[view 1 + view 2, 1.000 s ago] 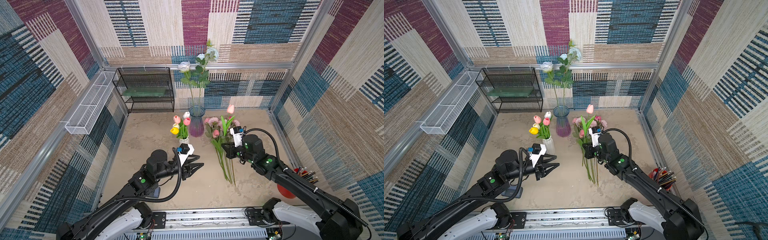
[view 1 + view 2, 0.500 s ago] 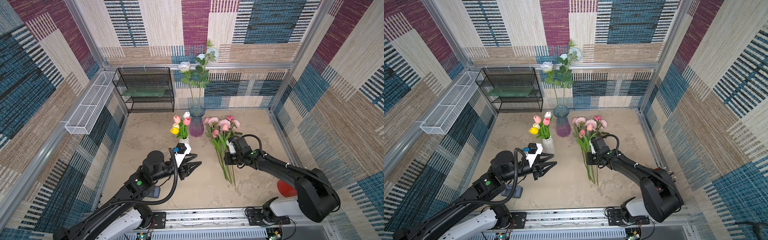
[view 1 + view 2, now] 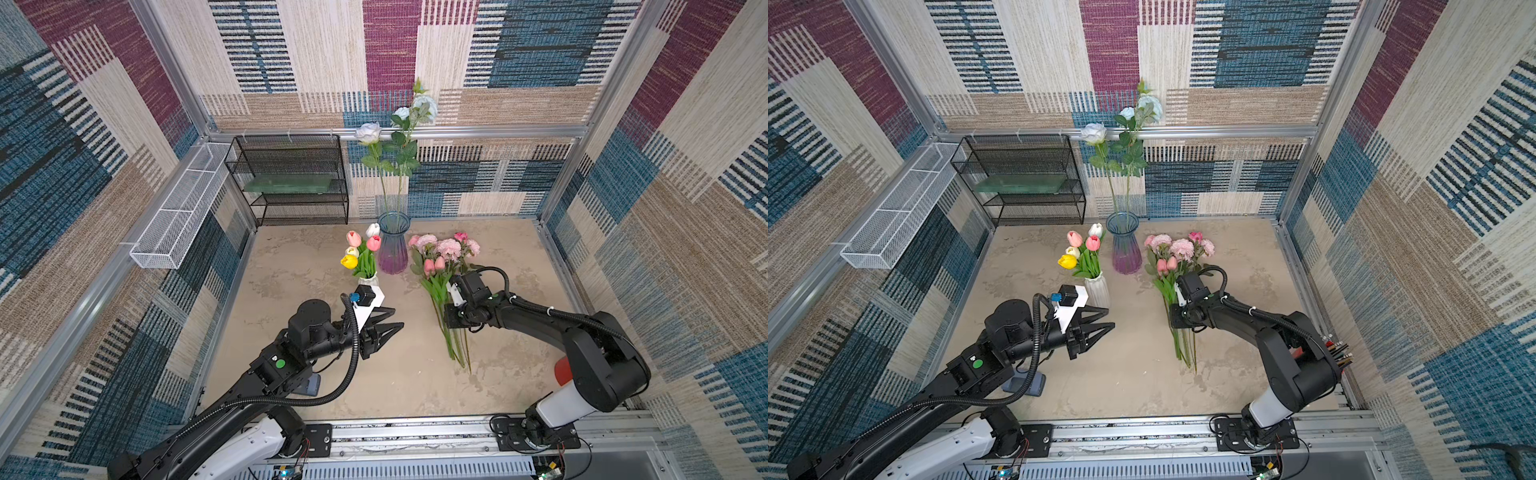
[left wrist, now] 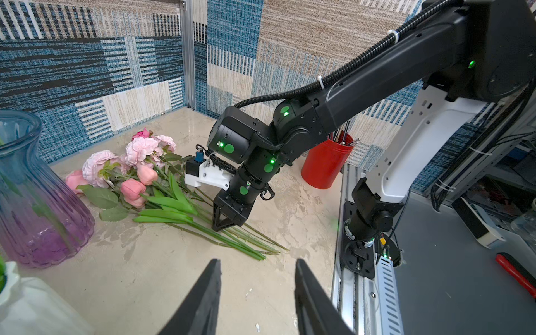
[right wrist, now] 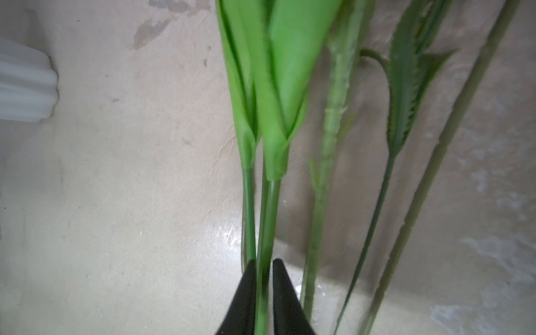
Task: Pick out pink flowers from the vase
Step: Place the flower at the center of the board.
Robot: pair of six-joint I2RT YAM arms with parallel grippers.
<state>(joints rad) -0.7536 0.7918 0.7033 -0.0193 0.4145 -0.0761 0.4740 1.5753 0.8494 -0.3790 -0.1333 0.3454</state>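
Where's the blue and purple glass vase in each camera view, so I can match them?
In a top view: the glass vase stands toward the back wall, between the tulips and the pink flowers.
In a top view: the vase in the same spot.
Left wrist: the vase close up, cut by the frame edge.
Right wrist: not in it.
Shared landmark: the pink flowers' green stems, lying on the table in all four.

The vase is glossy tinted glass, the floor matt mottled stone, the walls rough woven cloth.
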